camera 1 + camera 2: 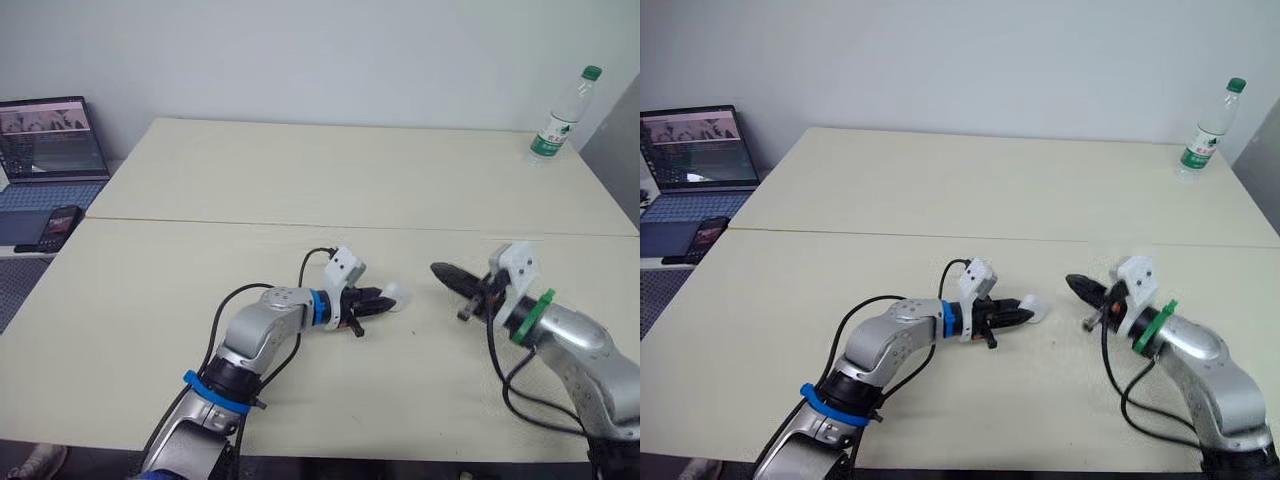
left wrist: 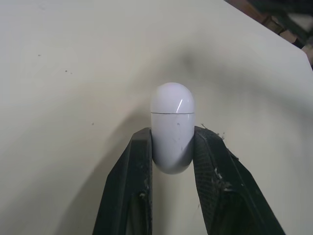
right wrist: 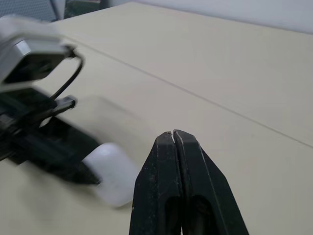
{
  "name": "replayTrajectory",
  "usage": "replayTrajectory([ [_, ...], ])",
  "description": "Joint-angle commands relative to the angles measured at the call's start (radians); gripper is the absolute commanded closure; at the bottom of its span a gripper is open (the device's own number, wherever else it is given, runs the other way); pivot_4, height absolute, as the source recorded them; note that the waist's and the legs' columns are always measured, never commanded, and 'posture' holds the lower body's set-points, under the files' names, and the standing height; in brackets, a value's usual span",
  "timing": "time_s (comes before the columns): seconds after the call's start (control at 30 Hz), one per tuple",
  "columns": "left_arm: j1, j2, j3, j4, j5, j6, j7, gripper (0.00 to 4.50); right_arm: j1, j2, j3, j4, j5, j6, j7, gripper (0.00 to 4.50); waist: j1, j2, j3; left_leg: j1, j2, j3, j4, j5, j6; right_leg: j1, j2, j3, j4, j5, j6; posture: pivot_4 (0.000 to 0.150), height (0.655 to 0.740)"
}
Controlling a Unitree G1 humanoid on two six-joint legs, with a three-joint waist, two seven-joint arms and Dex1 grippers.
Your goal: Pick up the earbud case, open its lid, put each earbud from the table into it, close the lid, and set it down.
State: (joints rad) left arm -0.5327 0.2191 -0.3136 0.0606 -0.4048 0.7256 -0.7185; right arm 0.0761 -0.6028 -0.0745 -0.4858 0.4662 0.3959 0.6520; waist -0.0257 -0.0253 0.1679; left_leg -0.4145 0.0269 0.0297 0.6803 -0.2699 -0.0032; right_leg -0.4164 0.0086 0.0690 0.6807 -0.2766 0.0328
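Far left of the earbud case [image 2: 171, 129], an open laptop [image 1: 50, 140] and a dark phone [image 1: 55, 228] sit to one side. Neither bears on the task.

Left tool [image 1: 383, 301]: clamped on the case. Its two black fingers [image 2: 139, 161] press the lower body from opposite sides, below the lid seam. The rounded lid end pokes out past the fingertips, toward the other arm. Judgement: the grip looks low on purpose, leaving the lid free to swing. The seam reads as a thin closed line, so the lid is shut. The case is low over the surface [image 1: 300, 170]. Whether it rests there or is just clear of it, cannot tell.

Right tool [image 1: 440, 269]: just right of the case, apart from it, tip aimed at the lid end. Its fingers [image 3: 164, 161] are pressed together with nothing between them. Judgement: the closed tip offers a single point, suited to pressing the lid shut while the left arm steadies the body.

Far right of the case and further back, a clear water bottle [image 1: 565, 110] with a green cap stands upright, well apart from both arms.

Step in hand, as judged: earbuds in and lid closed, setting the case down and letting go next. Risk: a push on the smooth rounded shell could slide the case out of the pinch.
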Motion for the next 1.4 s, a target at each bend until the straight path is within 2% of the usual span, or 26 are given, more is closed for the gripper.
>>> replayTrajectory([
  [0.03,-0.036,-0.027,0.023,0.044,-0.004,0.020,-0.007,3.70,0.104,-0.012,-0.014,-0.086,-0.025,-0.073,0.037,4.48,0.000,0.000,0.000,0.001,0.000,0.000,0.000,0.000,0.000,0.001,0.000,0.000,0.000,0.000,0.000,0.150,0.7400],
  [0.1,-0.048,-0.032,0.039,0.075,-0.004,0.035,-0.005,3.70,0.138,-0.006,-0.035,-0.098,-0.040,-0.083,0.013,4.48,-0.002,0.000,0.000,0.004,0.000,0.001,0.000,0.000,0.000,0.004,0.000,0.000,0.000,0.000,0.000,0.150,0.7400],
  [0.13,-0.050,-0.031,0.043,0.083,0.001,0.034,-0.005,2.98,0.145,-0.004,-0.042,-0.101,-0.044,-0.086,0.005,4.50,-0.005,0.000,0.000,0.009,-0.001,0.003,0.000,0.000,0.000,0.008,0.000,0.000,0.000,-0.001,0.001,0.150,0.7400],
  [0.2,-0.049,-0.026,0.051,0.077,-0.002,0.040,-0.013,2.51,0.146,0.003,-0.056,-0.102,-0.045,-0.089,-0.008,4.50,-0.006,0.000,0.000,0.015,0.000,0.005,0.000,0.000,0.000,0.013,0.000,0.002,-0.001,-0.003,0.005,0.150,0.7400],
  [0.33,-0.036,-0.002,0.092,0.018,-0.038,0.078,-0.022,1.21,0.138,0.019,-0.069,-0.102,-0.041,-0.084,-0.023,4.50,-0.006,0.000,0.000,0.015,0.001,0.004,0.000,0.000,0.000,0.012,0.002,0.002,0.000,-0.003,0.005,0.150,0.7400],
  [0.43,-0.005,0.055,0.126,-0.078,-0.072,0.125,-0.039,0.20,0.141,0.023,-0.066,-0.100,-0.044,-0.088,-0.017,4.50,-0.006,0.000,0.000,0.014,0.002,0.003,-0.001,0.000,0.000,0.012,0.002,0.003,0.000,-0.001,0.002,0.150,0.7400],
  [0.47,0.011,0.078,0.137,-0.115,-0.085,0.143,-0.045,0.05,0.144,0.023,-0.065,-0.100,-0.043,-0.090,-0.015,4.50,-0.006,0.000,0.000,0.014,0.002,0.003,-0.001,0.000,0.000,0.012,0.002,0.003,0.000,-0.001,0.001,0.150,0.7400],
  [0.6,0.103,0.199,0.159,-0.256,-0.107,0.151,-0.089,0.05,0.157,0.021,-0.061,-0.097,-0.042,-0.099,0.001,4.50,-0.005,0.000,0.000,0.014,0.002,0.002,-0.002,0.000,0.000,0.012,0.001,0.003,0.000,-0.001,0.000,0.150,0.7400],
  [0.7,0.214,0.296,0.185,-0.358,-0.097,0.043,-0.157,0.05,0.165,0.018,-0.065,-0.085,-0.032,-0.103,0.023,4.50,-0.004,0.000,0.000,0.015,0.002,0.003,-0.002,0.000,0.000,0.012,-0.002,0.003,0.000,-0.001,0.001,0.150,0.7400],
  [0.8,0.297,0.336,0.219,-0.400,-0.085,-0.066,-0.184,0.05,0.175,0.004,-0.071,-0.066,-0.028,-0.111,0.059,4.50,-0.004,0.000,0.000,0.015,0.002,0.003,-0.002,0.000,0.000,0.012,-0.004,0.003,0.000,-0.001,0.000,0.150,0.7400],
  [0.9,0.373,0.359,0.262,-0.425,-0.084,-0.163,-0.207,0.00,0.183,-0.010,-0.102,-0.040,0.004,-0.114,0.108,3.87,-0.002,0.000,0.000,0.015,0.001,0.003,-0.001,0.000,0.000,0.012,-0.005,0.003,-0.001,-0.001,0.000,0.150,0.7400],
  [1.1,0.512,0.438,0.288,-0.419,-0.017,-0.353,-0.263,0.00,0.203,-0.079,-0.145,0.046,-0.017,-0.171,0.204,1.74,-0.003,0.000,0.000,0.015,0.001,0.004,-0.001,0.000,0.000,0.012,-0.005,0.003,-0.001,-0.002,0.000,0.150,0.7400],
  [1.27,0.557,0.462,0.297,-0.394,-0.009,-0.418,-0.292,0.00,0.217,-0.111,-0.185,0.085,0.008,-0.182,0.263,0.02,-0.003,0.000,0.000,0.015,0.002,0.004,-0.001,0.000,0.000,0.012,-0.005,0.003,-0.001,-0.003,0.001,0.150,0.7400],
  [1.4,0.559,0.450,0.291,-0.378,0.011,-0.442,-0.270,0.00,0.219,-0.121,-0.197,0.101,0.003,-0.191,0.288,0.02,-0.003,0.000,0.000,0.015,0.002,0.004,-0.001,0.000,0.000,0.012,-0.005,0.002,-0.001,-0.003,0.001,0.150,0.7400],
])
